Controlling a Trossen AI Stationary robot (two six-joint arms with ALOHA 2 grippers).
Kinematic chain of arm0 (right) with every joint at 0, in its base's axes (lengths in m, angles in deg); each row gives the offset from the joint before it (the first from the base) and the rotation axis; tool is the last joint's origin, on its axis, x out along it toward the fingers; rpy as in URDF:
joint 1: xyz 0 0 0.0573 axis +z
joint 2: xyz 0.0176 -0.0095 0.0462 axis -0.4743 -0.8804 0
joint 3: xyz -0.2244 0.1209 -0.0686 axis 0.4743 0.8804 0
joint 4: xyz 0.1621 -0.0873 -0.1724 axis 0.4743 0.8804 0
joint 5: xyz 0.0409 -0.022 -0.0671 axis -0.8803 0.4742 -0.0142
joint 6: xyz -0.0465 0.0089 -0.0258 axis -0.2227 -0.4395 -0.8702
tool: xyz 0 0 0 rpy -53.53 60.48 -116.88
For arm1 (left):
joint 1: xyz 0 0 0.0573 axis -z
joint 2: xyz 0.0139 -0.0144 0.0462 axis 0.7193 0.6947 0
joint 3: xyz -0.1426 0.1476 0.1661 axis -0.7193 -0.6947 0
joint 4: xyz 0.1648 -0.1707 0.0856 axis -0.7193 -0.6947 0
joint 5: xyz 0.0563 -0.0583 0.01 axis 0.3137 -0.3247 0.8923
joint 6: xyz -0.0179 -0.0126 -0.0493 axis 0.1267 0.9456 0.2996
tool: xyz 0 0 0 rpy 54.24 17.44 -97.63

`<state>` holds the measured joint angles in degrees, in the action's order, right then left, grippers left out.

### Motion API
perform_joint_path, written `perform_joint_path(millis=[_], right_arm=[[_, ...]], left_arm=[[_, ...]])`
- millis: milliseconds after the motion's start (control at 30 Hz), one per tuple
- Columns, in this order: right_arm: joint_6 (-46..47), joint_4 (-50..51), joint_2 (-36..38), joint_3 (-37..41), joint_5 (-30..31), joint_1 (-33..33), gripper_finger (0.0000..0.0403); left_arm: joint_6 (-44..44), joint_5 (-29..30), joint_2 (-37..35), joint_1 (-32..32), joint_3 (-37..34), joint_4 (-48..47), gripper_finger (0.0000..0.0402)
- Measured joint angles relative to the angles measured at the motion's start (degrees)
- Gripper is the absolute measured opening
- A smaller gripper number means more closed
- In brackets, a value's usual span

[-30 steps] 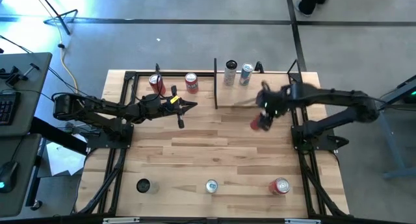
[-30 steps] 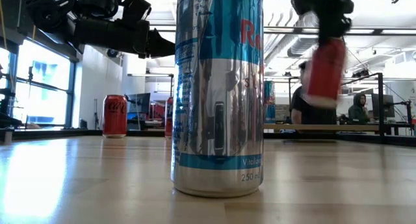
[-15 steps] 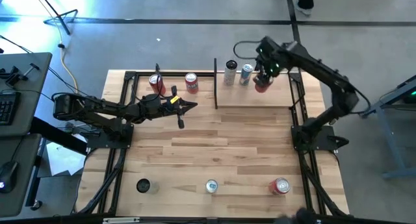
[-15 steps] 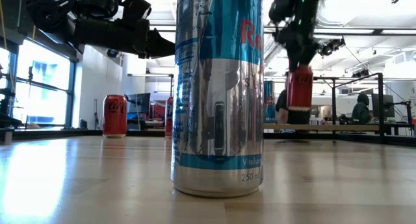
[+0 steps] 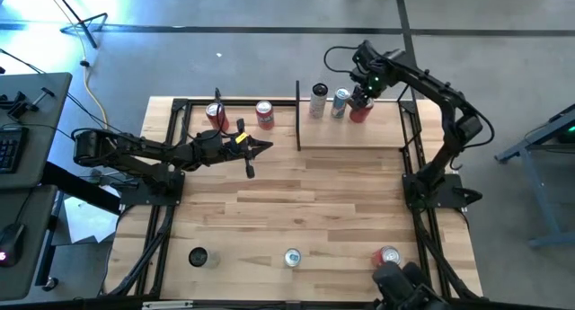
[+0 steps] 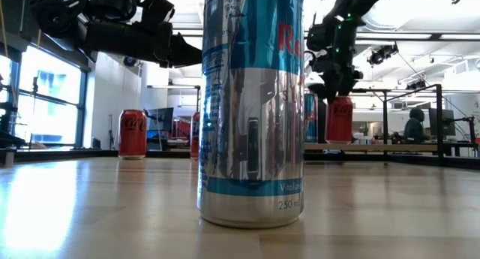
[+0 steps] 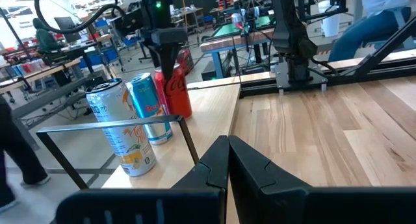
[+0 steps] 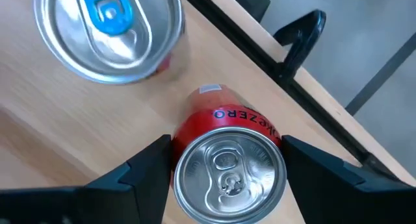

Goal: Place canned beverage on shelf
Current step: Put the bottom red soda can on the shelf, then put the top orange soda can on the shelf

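Note:
A red cola can (image 5: 360, 111) stands upright on the shelf (image 5: 352, 136), a small light-wood board with black posts at the table's far right. It is next to a blue can (image 5: 340, 101) and a white-and-orange can (image 5: 319, 101). My right gripper (image 5: 362, 101) is over the red can, shut on it; the low view shows the can (image 6: 339, 120) under the gripper (image 6: 335, 92). My left gripper (image 5: 267, 146) is shut and empty, held above the table left of the shelf. My right gripper pinches the red can between its two fingers, just below the top rim (image 8: 181, 160), one finger (image 8: 151, 169) on each side. The fingers come from above, pointing down. The can is upright, and its bottom (image 6: 339, 141) looks to rest on the shelf board.
Two red cans (image 5: 216, 112) (image 5: 264, 114) stand at the far left. Along the near edge stand a dark can (image 5: 198, 256), a silver-and-blue can (image 5: 292, 257) that fills the low view (image 6: 251, 101), and a red can (image 5: 388, 256). People show in the room behind.
My right gripper has carried the red can from over the table's right middle toward the far edge, over the shelf, and down. The can was lifted clear of the table before; it now stands on the shelf board beside the blue can.

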<state>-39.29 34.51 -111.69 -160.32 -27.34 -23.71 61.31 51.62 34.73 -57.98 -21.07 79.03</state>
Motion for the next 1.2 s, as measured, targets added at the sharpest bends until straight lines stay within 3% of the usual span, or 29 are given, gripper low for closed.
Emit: perform_joint_path(millis=[400, 600, 800, 900, 1000, 1200], right_arm=[[-2.11, -2.07, -0.14, -0.09, 1.35, 0.04, 0.0298], [-4.63, -3.88, 0.47, -0.09, 6.42, 1.1, 0.0301], [-6.12, -2.71, 5.31, -0.09, 6.82, 2.47, 0.0296], [-6.1, -3.09, 9.5, 0.17, 6.79, 3.38, 0.0269], [-6.11, -7.92, 15.57, 4.2, 6.36, 5.03, 0.0215], [-5.21, -31.12, 33.53, 25.87, 6.03, 11.03, 0.0064]], left_arm=[[0.01, -0.02, 0.0, 0.02, 0.0, 0.0, 0.0], [0.01, -0.02, 0.0, 0.0, 0.0, 0.0, 0.0], [0.01, -0.02, 0.0, 0.0, 0.0, 0.02, 0.0], [0.0, -0.02, 0.0, 0.02, 0.0, 0.0, 0.0], [0.01, -0.02, 0.0, 0.02, 0.0, 0.0, 0.0], [0.1, -0.04, 0.0, 0.02, 0.0, 0.01, 0.0]])
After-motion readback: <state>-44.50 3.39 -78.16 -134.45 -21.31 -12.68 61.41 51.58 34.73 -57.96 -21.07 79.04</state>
